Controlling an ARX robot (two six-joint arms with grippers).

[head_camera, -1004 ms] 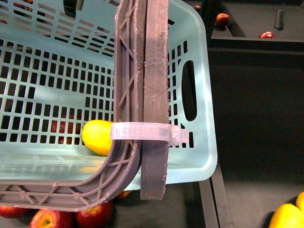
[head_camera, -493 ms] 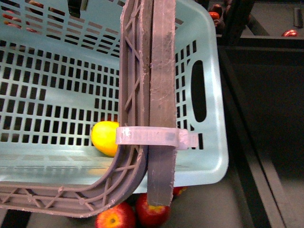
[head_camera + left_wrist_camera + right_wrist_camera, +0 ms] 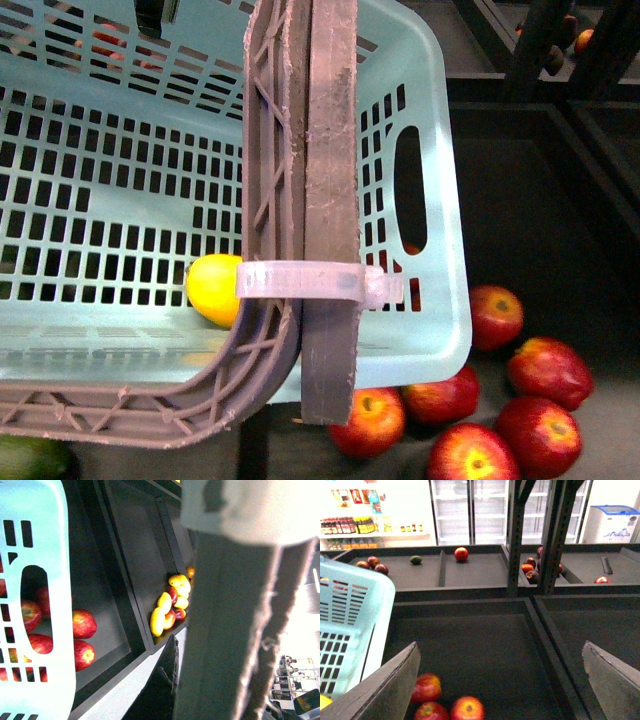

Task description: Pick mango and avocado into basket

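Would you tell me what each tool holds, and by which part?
The right tool is open, empty; the left tool seemingly holds the basket by its handles, grip hidden.

Behind the black bins (image 3: 485, 645), glass-door fridges (image 3: 470, 510) are standing brightly lit; a white chest freezer (image 3: 615, 522) is sitting alongside.

A light blue plastic basket (image 3: 440, 200) with slotted lattice walls is seen close up. Its two brown-grey handles (image 3: 330, 150) are raised together and bound by a white zip tie (image 3: 310, 281). A smooth, oblong yellow mango (image 3: 213, 289) is seen lying inside on the basket floor, partly hidden behind the handles. A dark green, dull-skinned avocado (image 3: 30, 458) is seen outside, below the near rim, only partly in view.
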